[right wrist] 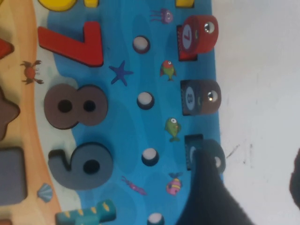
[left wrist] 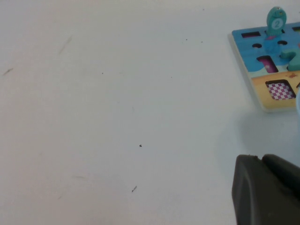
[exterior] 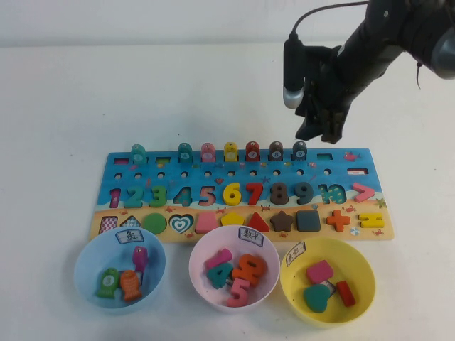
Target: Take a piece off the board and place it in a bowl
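The blue board (exterior: 242, 181) lies across the table's middle, with a row of fish pieces standing along its far edge. The slate-blue fish piece (exterior: 299, 150) stands at the right end of that row, next to the dark brown fish (exterior: 276, 150). My right gripper (exterior: 321, 133) hovers just above and behind it, open. In the right wrist view one finger (right wrist: 206, 197) covers part of the piece (right wrist: 216, 157) and the other finger sits far off at the frame's edge. The light-blue bowl (exterior: 89, 266) stands at the front left. My left gripper (left wrist: 267, 192) is shut, low over bare table left of the board.
A pink bowl (exterior: 202, 266) with number pieces and a yellow bowl (exterior: 359, 273) with shape pieces stand in front of the board. The light-blue bowl holds three fish pieces. A teal fish (left wrist: 275, 21) stands at the board's left end (left wrist: 262, 70).
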You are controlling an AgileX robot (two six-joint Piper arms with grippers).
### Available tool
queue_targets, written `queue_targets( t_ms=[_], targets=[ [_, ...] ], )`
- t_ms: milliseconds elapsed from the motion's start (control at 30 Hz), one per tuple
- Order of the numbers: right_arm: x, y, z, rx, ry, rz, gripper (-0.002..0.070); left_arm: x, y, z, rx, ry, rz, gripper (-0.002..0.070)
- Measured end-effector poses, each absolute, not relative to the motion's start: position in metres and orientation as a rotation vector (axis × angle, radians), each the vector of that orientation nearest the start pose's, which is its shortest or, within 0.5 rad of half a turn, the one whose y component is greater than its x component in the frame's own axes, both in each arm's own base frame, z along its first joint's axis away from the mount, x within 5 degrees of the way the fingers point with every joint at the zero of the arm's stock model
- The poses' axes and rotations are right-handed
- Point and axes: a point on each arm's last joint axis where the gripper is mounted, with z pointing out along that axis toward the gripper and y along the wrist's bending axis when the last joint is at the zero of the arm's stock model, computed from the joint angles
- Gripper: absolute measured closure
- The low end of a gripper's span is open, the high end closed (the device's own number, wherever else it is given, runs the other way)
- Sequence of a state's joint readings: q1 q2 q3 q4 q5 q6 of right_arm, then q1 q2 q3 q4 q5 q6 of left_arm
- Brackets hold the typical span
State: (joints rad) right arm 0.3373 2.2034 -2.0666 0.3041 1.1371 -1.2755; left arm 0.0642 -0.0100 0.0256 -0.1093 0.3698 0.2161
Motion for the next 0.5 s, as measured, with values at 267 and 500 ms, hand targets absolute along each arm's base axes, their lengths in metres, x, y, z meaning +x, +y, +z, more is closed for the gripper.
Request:
queue_targets(
  t_ms=[267,500],
  targets=[
    [0.458,0.179,0.235,-1.837,1.940,0.193,0.0336,0.053,0.000,0.172,0.074,1.866,0.086,0.0680],
    [0.464,0.176,0.216,-1.833,1.973,0.224,0.0336,0.053,0.000,0.172,0.074,1.866,0.086,0.0680]
  ],
)
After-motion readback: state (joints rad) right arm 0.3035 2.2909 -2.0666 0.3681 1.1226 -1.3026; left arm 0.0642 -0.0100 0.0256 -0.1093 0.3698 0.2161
